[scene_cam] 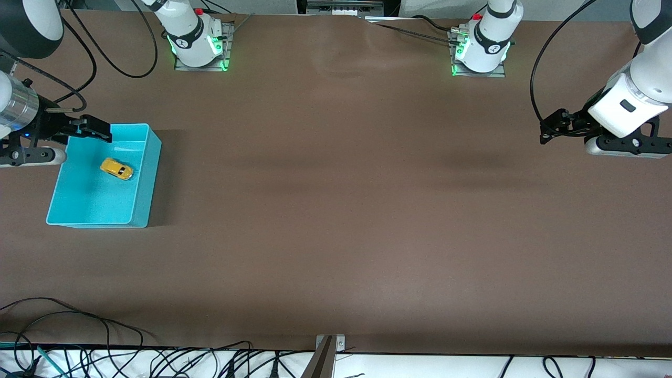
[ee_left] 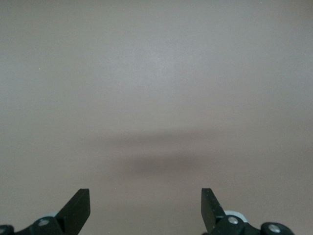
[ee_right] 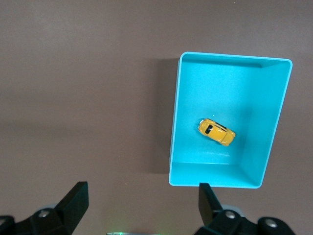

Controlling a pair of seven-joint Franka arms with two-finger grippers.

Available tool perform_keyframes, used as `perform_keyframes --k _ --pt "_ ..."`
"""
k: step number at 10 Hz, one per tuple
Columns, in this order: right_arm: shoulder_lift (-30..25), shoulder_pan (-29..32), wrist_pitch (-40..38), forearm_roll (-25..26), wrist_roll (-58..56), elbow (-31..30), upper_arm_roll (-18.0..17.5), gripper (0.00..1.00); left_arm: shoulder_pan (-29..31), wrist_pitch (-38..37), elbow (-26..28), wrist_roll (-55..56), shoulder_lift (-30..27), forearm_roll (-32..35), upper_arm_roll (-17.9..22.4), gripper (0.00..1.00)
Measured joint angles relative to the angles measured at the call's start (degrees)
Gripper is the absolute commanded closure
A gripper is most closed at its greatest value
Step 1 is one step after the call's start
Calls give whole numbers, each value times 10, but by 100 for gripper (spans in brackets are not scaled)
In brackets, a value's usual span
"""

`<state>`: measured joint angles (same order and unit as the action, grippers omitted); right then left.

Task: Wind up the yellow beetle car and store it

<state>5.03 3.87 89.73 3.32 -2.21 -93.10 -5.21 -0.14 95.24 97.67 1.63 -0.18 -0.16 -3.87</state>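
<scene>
The yellow beetle car (scene_cam: 116, 168) lies inside the turquoise bin (scene_cam: 149, 173) at the right arm's end of the table, resting on the bin's floor. In the right wrist view the car (ee_right: 216, 132) sits near the middle of the bin (ee_right: 173, 147). My right gripper (scene_cam: 90, 130) is open and empty, up in the air over the bin's rim on the side toward the arm bases; its fingers (ee_right: 74, 200) stand wide apart. My left gripper (scene_cam: 548, 131) is open and empty, raised over bare table at the left arm's end; its view shows only brown table between its fingers (ee_left: 80, 205).
Both arm bases (scene_cam: 197, 42) (scene_cam: 480, 50) stand along the table edge farthest from the front camera, with green lights. Black cables (scene_cam: 105, 362) and a metal bracket (scene_cam: 328, 354) lie along the edge nearest the front camera. Brown table (scene_cam: 336, 184) spans between the arms.
</scene>
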Motion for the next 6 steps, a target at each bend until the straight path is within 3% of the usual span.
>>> perform_keyframes --k 2,6 --pt "-11 -28 2 0 0 -13 37 0 0 0 0 0 0 0 0 0" --pt "-13 -34 3 0 0 -14 40 0 0 0 0 0 0 0 0 0"
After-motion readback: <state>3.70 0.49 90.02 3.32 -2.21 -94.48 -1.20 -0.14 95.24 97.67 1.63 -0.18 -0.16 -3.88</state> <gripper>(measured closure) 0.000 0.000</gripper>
